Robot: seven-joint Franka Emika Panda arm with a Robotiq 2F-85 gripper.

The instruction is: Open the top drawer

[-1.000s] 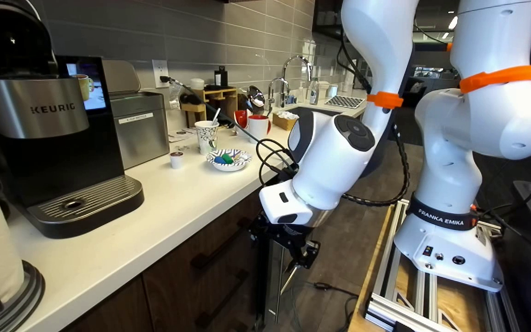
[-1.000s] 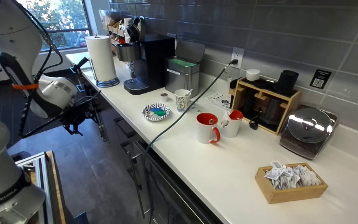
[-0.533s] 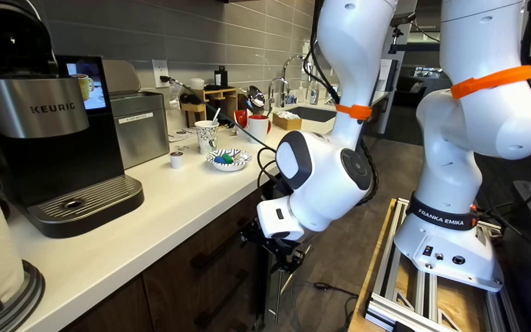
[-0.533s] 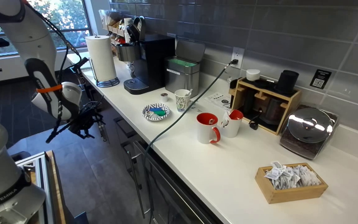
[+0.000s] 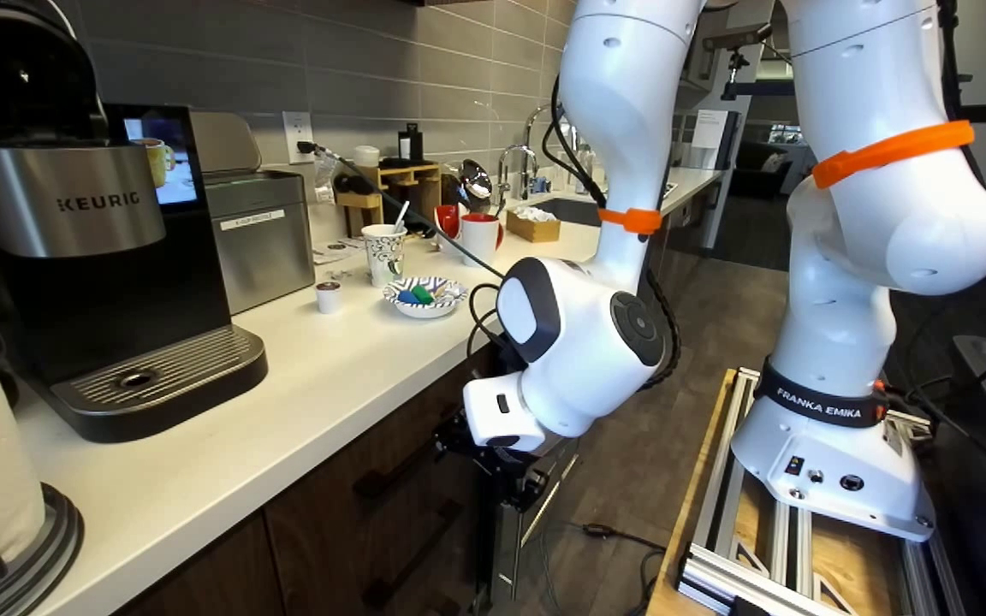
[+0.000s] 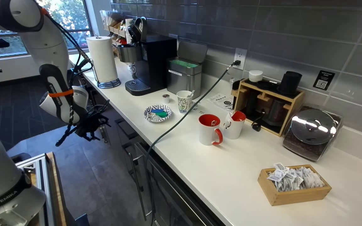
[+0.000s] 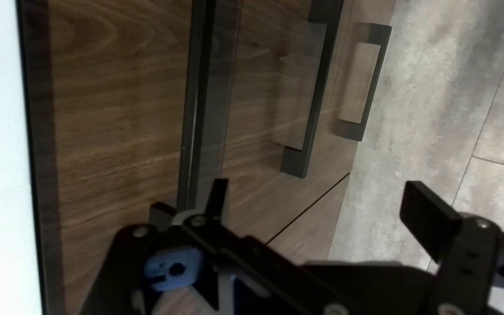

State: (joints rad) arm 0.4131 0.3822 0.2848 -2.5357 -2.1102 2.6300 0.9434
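Observation:
The top drawer [image 7: 116, 109] has a dark brown wood front under the white counter and is closed; its inside is hidden. Its long black bar handle [image 7: 195, 100] runs up the wrist view. The drawer front [image 5: 330, 488] and its handle also show in an exterior view. My gripper [image 7: 317, 201] is open, with nothing between its fingers. One fingertip appears near the handle's lower end in the wrist view; I cannot tell if it touches. The other finger is over the floor. In both exterior views the gripper [image 5: 520, 496] [image 6: 97, 130] is below counter height in front of the drawers.
Lower drawers have black handles [image 7: 315, 105] [image 7: 374, 83]. A stand with metal legs [image 5: 506, 547] is close to the gripper. The counter [image 5: 330, 385] carries a coffee machine [image 5: 108, 299], a patterned bowl [image 5: 424, 306] and mugs [image 6: 207, 131]. A cable [image 6: 181, 121] crosses it.
The arm has swung toward the drawers. The gripper has moved left in one exterior view and right in another, closer to the cabinet fronts. The drawer and counter items have not moved.

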